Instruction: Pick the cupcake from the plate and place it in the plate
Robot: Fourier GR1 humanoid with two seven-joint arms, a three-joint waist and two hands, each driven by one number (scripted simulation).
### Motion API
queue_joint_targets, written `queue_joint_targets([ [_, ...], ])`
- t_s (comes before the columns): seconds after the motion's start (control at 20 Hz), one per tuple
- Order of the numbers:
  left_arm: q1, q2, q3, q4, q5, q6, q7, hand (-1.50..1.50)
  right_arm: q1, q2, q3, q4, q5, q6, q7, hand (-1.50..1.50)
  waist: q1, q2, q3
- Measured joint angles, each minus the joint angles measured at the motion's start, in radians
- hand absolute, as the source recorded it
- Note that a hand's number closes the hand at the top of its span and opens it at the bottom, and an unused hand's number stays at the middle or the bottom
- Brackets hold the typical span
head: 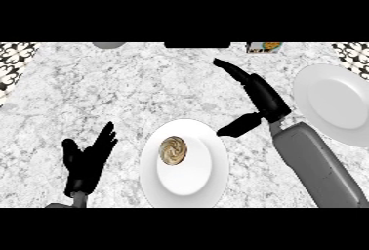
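Observation:
A cupcake with a brown swirled top sits on a white plate near the lower middle of the counter. A second white plate lies bare at the right edge. My right hand hovers between the two plates, up and to the right of the cupcake, open with straight fingers pointing away and the thumb reaching down-left toward the near plate's rim. It holds nothing. My left hand rests open at the lower left, fingers up, apart from the plate.
The counter is white-grey marble with patterned tile at both top corners. A small box stands at the back edge right of centre, a grey round object shows at the back left, and a dark object sits at the back middle.

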Motion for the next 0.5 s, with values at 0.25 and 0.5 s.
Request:
queue_joint_targets([
  [0.25,-0.008,-0.008,0.006,0.006,-0.005,-0.004,0.007,0.0,-0.046,0.0,0.091,-0.071,0.078,0.093,0.194,-1.5,0.0,0.001,0.0],
  [0.5,-0.01,-0.019,0.016,0.006,-0.017,-0.006,0.009,0.0,-0.02,0.068,0.181,-0.14,0.184,0.114,0.355,-1.5,0.001,0.003,0.001],
])
